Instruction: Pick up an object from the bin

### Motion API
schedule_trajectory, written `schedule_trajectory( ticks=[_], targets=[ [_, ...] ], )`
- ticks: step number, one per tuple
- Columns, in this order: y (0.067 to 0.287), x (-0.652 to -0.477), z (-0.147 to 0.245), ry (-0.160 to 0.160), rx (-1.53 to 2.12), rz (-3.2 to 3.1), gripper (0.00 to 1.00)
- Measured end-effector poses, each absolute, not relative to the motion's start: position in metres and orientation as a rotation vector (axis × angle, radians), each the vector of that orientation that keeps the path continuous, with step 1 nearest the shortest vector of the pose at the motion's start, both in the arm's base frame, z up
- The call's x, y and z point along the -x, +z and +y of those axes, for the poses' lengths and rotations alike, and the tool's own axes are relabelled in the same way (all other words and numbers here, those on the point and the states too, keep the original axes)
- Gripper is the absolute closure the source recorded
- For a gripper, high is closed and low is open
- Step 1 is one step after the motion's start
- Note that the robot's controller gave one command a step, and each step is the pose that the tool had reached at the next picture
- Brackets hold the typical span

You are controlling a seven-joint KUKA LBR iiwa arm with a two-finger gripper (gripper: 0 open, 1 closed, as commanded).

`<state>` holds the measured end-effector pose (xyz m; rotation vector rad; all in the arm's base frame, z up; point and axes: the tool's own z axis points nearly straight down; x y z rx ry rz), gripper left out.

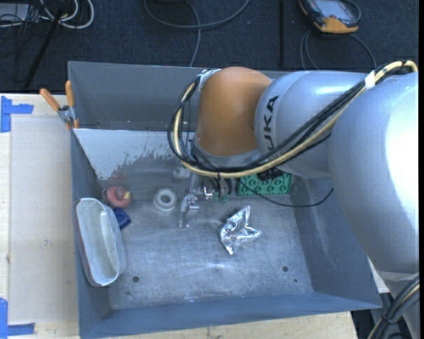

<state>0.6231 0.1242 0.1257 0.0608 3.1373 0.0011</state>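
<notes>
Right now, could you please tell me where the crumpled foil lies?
In the camera view, the foil lies right of centre in the bin, below the green block and to the lower right of the tool, touching neither.

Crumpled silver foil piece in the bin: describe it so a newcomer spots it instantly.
Look into the grey metal bin; on its floor, right of the middle, lies the crumpled silver foil piece. Left of it sits a small white ring, above it a green block; the foil alone is shiny and wrinkled.
</notes>
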Motion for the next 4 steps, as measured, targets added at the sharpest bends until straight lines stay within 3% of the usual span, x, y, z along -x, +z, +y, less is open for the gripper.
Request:
schedule_trajectory(
  ticks=[1, 2, 3, 4],
  targets=[
    [0.082, -0.624, 0.142, 0.001, -0.127, 3.134, 0.0],
    [0.075, -0.623, 0.138, 0.006, -0.058, 3.134, 0.0],
    [0.078, -0.626, 0.138, 0.009, -0.059, 3.122, 1.0],
    [0.127, -0.628, 0.138, 0.003, -0.059, 3.134, 1.0]
  ],
)
